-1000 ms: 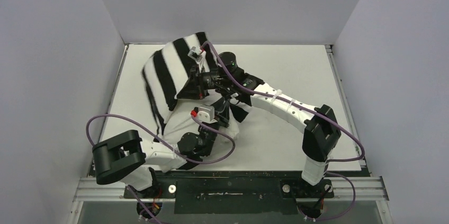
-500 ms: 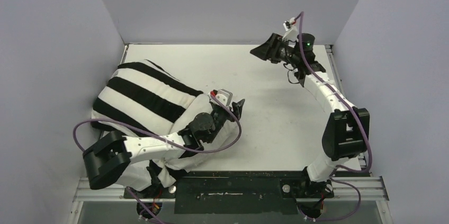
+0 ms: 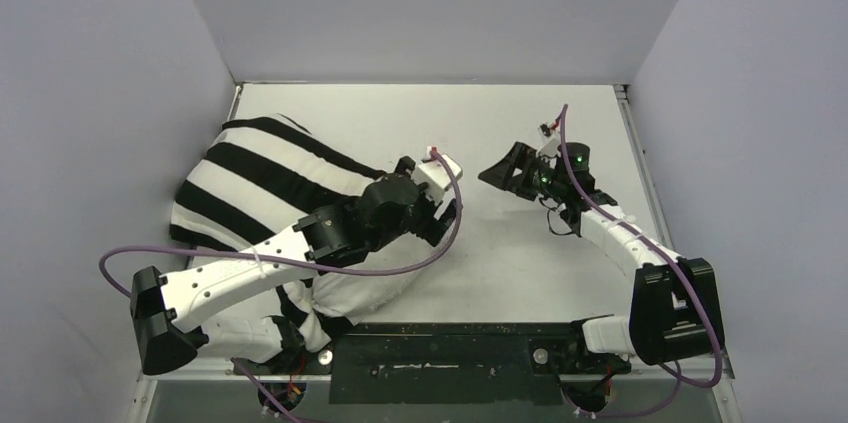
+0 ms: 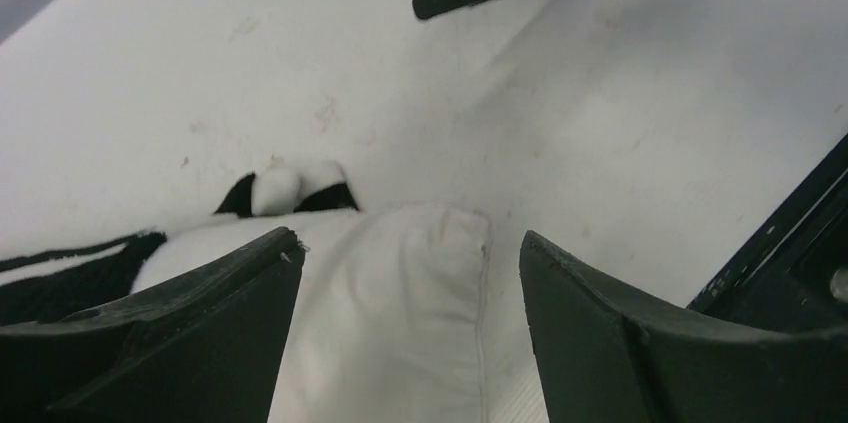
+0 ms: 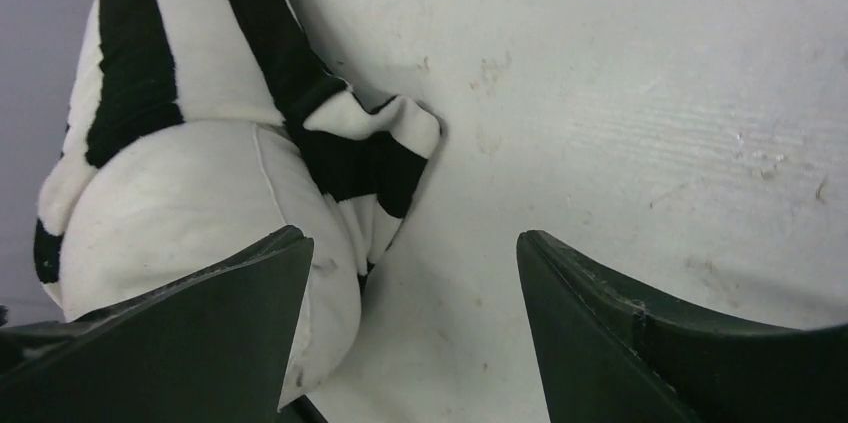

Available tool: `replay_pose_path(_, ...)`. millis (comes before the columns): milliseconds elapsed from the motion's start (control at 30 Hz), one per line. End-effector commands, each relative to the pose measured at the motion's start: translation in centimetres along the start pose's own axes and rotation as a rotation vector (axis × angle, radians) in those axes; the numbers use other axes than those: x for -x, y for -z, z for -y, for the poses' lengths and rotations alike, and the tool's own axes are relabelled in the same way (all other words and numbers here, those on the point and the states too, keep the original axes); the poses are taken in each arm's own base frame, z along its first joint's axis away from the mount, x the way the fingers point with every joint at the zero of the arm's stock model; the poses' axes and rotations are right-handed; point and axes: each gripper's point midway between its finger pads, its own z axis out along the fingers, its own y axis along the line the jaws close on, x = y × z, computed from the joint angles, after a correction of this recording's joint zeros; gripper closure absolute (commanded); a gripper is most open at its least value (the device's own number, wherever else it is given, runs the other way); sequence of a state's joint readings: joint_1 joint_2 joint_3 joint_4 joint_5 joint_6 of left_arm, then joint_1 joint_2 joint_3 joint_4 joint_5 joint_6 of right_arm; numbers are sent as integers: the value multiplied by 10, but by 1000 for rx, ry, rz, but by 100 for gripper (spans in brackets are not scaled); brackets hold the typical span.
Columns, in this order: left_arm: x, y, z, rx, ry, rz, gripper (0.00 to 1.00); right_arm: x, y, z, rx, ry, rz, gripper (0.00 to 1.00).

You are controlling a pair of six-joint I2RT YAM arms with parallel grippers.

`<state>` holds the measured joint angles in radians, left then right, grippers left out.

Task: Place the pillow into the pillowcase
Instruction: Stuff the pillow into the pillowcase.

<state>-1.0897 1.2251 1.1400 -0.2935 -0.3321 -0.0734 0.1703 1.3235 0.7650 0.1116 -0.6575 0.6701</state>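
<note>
The pillowcase [image 3: 260,178] is covering most of the pillow [image 3: 365,288]; its near end is poking out bare. The left gripper [image 3: 445,208] and right gripper [image 3: 505,171] are gaping wide, holding nothing.

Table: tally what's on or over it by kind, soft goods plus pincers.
Pillow: 1
Pillowcase: 1
Pincers: 2 (left pincer, right pincer; both open, holding nothing)
Total: 4
</note>
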Motion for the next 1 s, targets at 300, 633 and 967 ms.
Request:
replay_pose_path(300,-175,-39,-25,122,-349,-588,28,-6,5,10,1,-9,67,23)
replay_pose_path(633,-58,-48,-90,140,8,-129,100,-33,-19,-11,71,-83,89,40)
replay_pose_path(967,2,-23,-137,73,168,68,100,-57,-85,-68,242,-33,51,50)
